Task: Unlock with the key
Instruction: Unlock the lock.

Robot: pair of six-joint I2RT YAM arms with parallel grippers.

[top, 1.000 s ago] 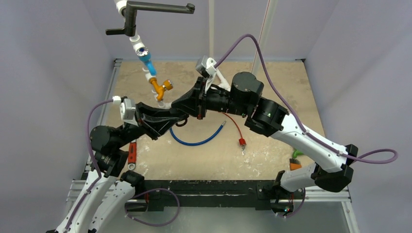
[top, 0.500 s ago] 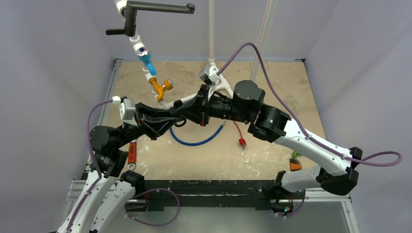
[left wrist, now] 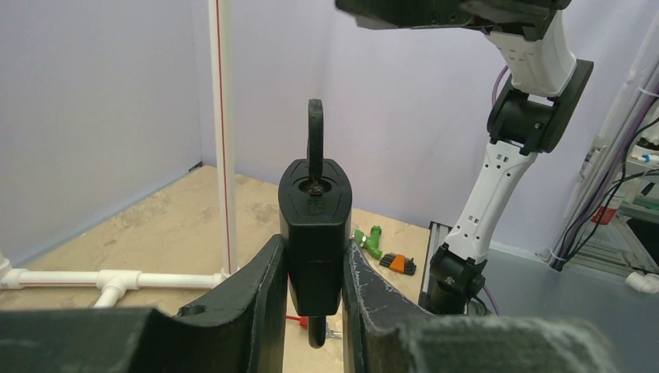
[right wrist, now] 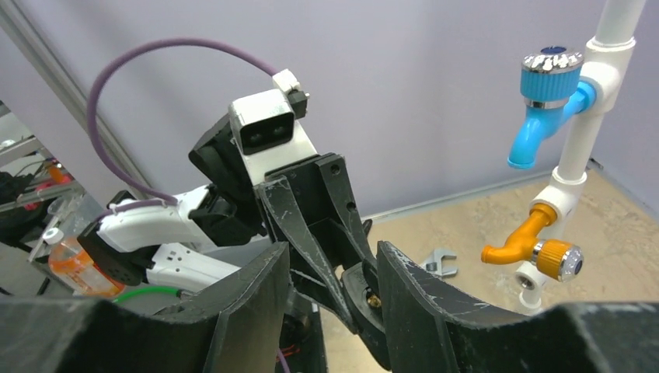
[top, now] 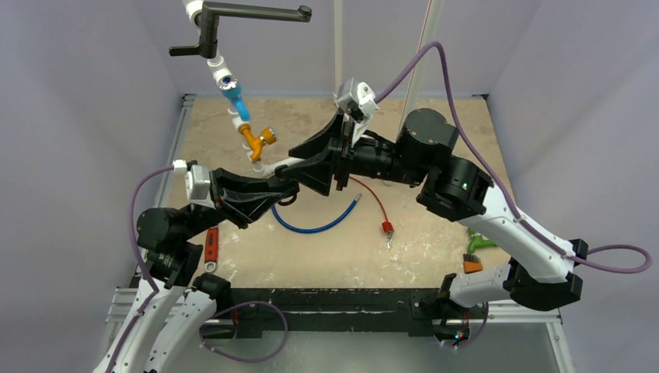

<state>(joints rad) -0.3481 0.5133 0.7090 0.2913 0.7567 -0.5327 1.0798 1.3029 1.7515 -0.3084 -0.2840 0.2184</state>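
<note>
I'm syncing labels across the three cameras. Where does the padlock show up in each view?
Top external: the padlock is just left of centre, mostly hidden at the tip of the left end effector.
Left wrist: the padlock is at centre, clamped between the two fingers.
Right wrist: the padlock is low at centre, only partly visible.
Shared landmark: the white pipework.
</note>
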